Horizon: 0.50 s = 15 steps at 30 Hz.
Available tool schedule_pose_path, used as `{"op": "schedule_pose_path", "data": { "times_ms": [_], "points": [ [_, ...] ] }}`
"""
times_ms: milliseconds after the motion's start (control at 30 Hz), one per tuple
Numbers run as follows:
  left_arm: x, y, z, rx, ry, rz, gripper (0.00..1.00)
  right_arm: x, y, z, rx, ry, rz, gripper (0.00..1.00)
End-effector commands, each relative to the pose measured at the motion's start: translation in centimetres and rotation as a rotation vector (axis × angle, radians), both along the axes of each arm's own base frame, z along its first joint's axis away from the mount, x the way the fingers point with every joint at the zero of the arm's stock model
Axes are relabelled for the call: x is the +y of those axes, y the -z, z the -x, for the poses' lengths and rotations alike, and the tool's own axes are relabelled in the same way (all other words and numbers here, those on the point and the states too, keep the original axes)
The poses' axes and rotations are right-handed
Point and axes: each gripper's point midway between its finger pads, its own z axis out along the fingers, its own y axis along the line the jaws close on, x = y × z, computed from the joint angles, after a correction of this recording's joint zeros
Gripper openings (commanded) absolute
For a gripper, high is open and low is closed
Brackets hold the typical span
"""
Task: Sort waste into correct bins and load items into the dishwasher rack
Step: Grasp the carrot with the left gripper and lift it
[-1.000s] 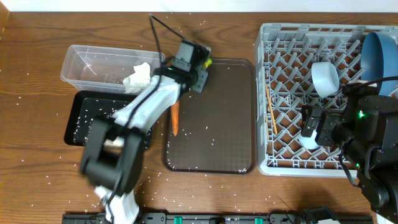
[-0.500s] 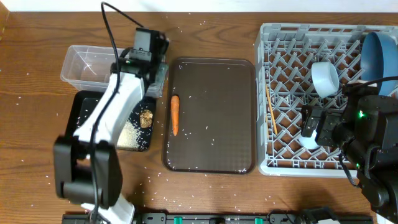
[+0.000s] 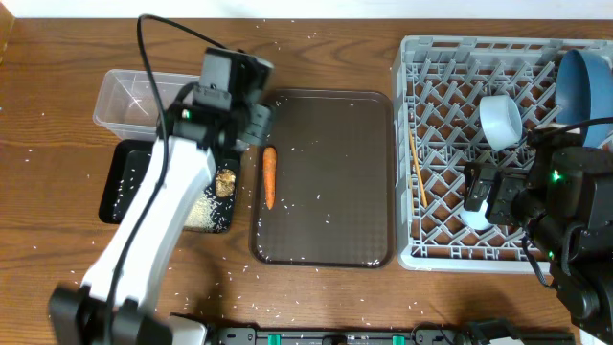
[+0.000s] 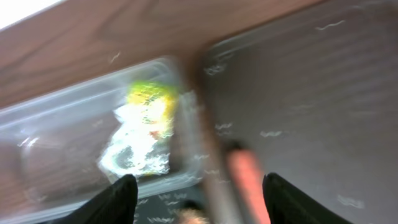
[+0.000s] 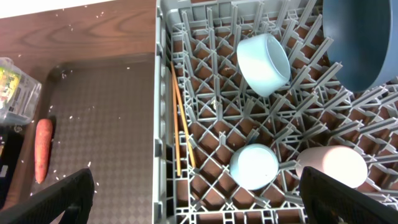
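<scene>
Dishwasher rack (image 3: 400, 144) at the right of the counter (image 3: 57, 57), loaded: dark-blue plate (image 5: 367, 43) on edge in the far corner, white bowl (image 5: 264, 62), pink cup (image 5: 329, 165), light-blue cup (image 5: 254, 167), chopsticks (image 5: 180, 124) by the left wall. Dark brown tray (image 3: 335, 211) in the middle, bare but for stray grains and the carrot (image 3: 269, 175) near its left rim. Clear tub (image 3: 124, 96) at far left, holding crumpled paper (image 4: 134, 152) and yellow-green wrapper (image 4: 149, 96); black tub (image 3: 120, 187) just in front, holding brown lump (image 3: 225, 182) and rice (image 3: 199, 206). Left end effector (image 4: 202, 196) released, nothing between its fingers (image 4: 121, 199), above the seam of clear tub and tray. Right end effector (image 5: 196, 180) likewise spread and empty, over the rack. Step in hand, seemingly: tail of the waste sorting, only the carrot outside a bin. Next, probably: drop over the carrot, set the fingers across its narrow width, close gently, carry it to the black tub beside the other food.
</scene>
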Motion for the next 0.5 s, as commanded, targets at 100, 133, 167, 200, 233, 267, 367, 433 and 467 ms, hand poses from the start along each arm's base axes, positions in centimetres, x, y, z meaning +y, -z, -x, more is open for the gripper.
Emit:
{"op": "schedule_pose_path", "data": {
  "times_ms": [100,133,167,200,233,267,367,433,467],
  "points": [
    [-4.7,2.8,4.8,0.17,0.057,0.052,0.66,-0.3,-0.5,0.0,-0.014,0.018,0.002,0.99],
    [-4.5,4.0,5.1,0.197,0.024,0.036,0.66,-0.3,-0.5,0.0,-0.014,0.018,0.002,0.99],
    [-4.1,5.3,5.3,0.223,-0.012,0.015,0.65,-0.3,-0.5,0.0,-0.014,0.018,0.002,0.99],
    [-3.4,6.8,5.5,0.247,-0.061,-0.013,0.65,-0.3,-0.5,0.0,-0.014,0.018,0.002,0.99],
    [-2.8,8.1,5.5,0.261,-0.107,-0.034,0.66,-0.3,-0.5,0.0,-0.014,0.018,0.002,0.99],
    [-2.4,9.3,5.4,0.273,-0.146,-0.047,0.65,-0.3,-0.5,0.0,-0.014,0.018,0.002,0.99],
    [-2.3,12.8,5.4,0.318,-0.174,-0.065,0.58,-0.3,-0.5,0.0,-0.014,0.018,0.002,0.99],
    [-2.3,14.4,5.3,0.346,-0.199,-0.077,0.51,-0.3,-0.5,0.0,-0.014,0.018,0.002,0.99],
    [-1.8,15.2,5.1,0.35,-0.233,-0.101,0.49,-0.3,-0.5,0.0,-0.014,0.018,0.002,0.99]
  ]
}}
